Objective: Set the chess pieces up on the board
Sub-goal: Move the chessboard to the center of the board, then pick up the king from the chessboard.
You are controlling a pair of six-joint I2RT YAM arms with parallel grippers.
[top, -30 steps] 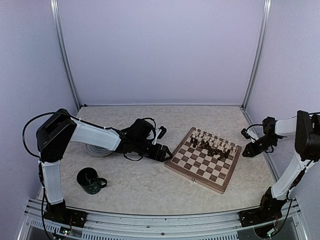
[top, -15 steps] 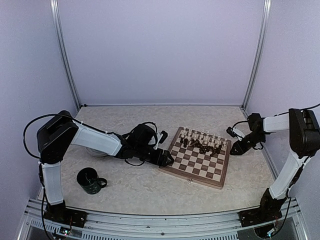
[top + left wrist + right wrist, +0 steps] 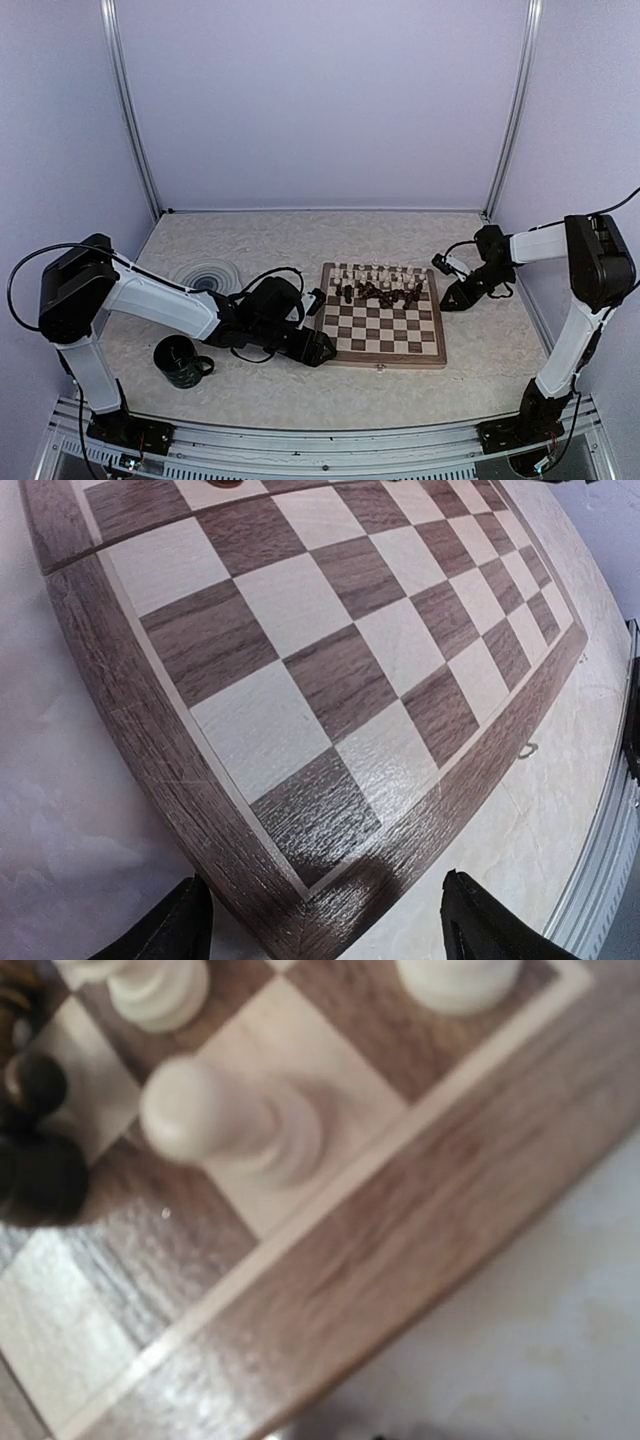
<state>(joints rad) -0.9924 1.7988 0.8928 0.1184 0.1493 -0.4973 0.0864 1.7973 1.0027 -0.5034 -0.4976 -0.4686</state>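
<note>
Between the left gripper (image 3: pixel 335 927) fingers (image 3: pixel 185 925), spread wide, sits the board (image 3: pixel 330 680) corner (right gripper (image 3: pixel 452 298): cannot tell).

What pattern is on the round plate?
The plate shows grey swirled rings, clearest in top view.

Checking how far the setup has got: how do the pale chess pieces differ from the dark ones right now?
The pale pieces are cream and stand in a line along the board's far edge; the dark pieces are brown-black and sit bunched in an uneven cluster just in front of them. Both groups crowd the far rows, leaving the near rows bare.
</note>
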